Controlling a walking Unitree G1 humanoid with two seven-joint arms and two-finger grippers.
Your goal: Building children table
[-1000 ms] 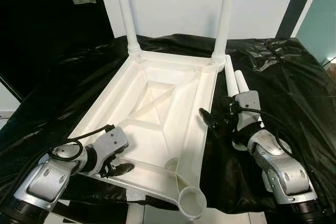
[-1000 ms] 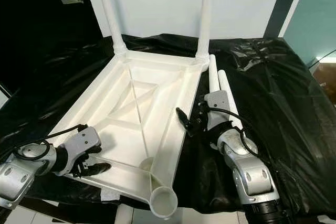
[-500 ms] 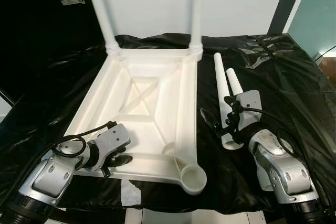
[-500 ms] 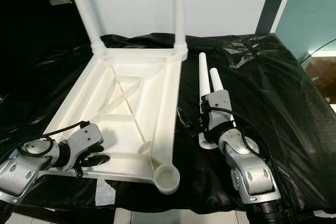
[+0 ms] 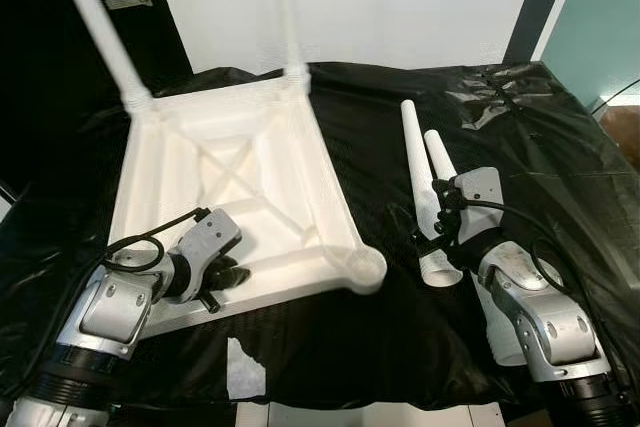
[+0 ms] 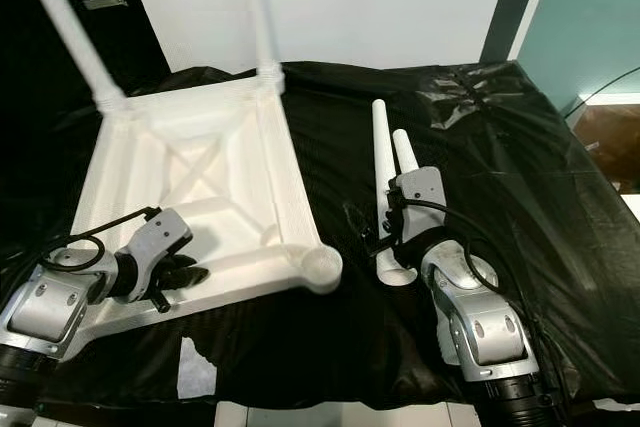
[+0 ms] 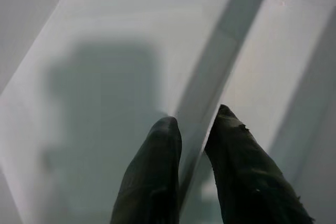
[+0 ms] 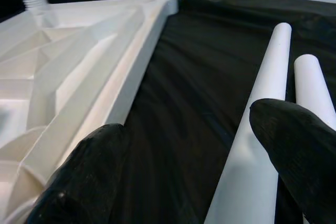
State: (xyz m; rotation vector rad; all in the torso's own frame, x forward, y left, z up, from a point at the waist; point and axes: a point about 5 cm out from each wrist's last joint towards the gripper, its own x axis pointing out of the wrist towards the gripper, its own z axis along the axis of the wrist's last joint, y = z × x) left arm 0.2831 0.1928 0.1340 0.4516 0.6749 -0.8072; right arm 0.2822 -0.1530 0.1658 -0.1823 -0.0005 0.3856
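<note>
Left gripper point(image 7: 193, 129): 2 long black fingers point(image 7: 152, 177) close together, a thin raised white rib point(image 7: 210, 90) running between their tips. Fingertips pinch that rib from either side. Rib belongs to the white moulded plastic table underside point(image 7: 105, 35), which has flat pale panels on both sides of the rib. A soft grey shadow point(image 7: 100, 114) falls across the panel beside one finger. Surface close to the lens and slightly blurred.

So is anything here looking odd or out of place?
The white tabletop lies upside down on the black sheet, turned askew to its edges, with only two legs fitted. Two loose legs lie beside it. A torn white patch shows in the sheet near the front edge.
</note>
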